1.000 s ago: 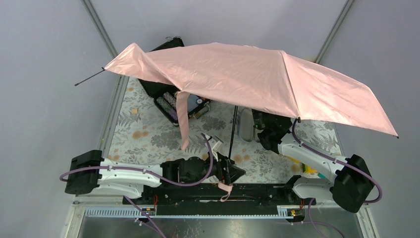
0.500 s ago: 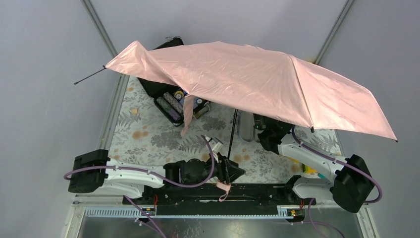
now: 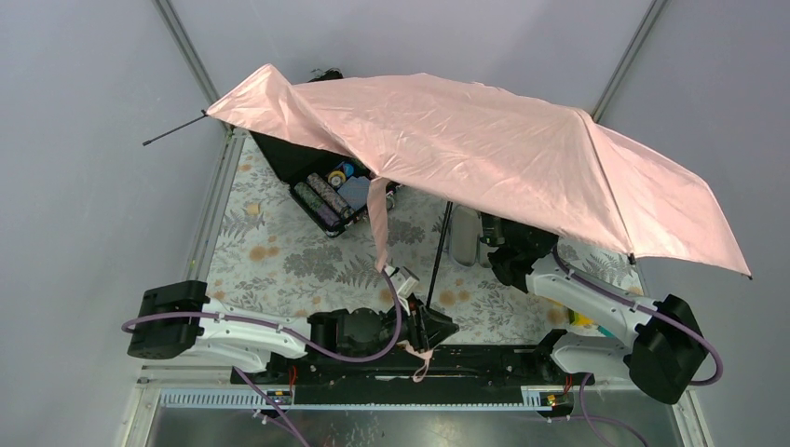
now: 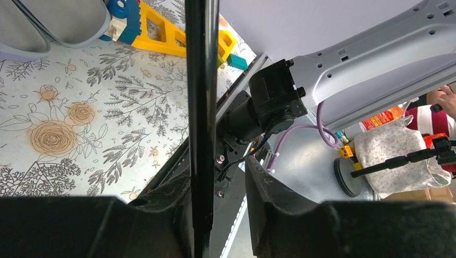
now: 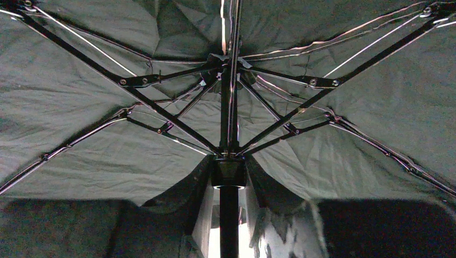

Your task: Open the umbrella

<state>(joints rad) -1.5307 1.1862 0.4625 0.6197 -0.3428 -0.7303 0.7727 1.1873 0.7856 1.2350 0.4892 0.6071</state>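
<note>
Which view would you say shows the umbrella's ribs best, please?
The right wrist view: the ribs fan out from the shaft under the black lining. The top external view shows mainly the pink canopy over them; the left wrist view shows just the shaft.

The umbrella (image 3: 484, 149) spreads above the table (image 3: 270, 263), partly covering the case (image 3: 284, 160) at far left.

The worktop (image 3: 279, 261) wears a floral cloth. On it lie an open black case (image 3: 321, 191) at the far side, a grey sleeve (image 3: 462, 237) near the middle and, by the right edge, a yellow toy (image 4: 166, 38).
</note>
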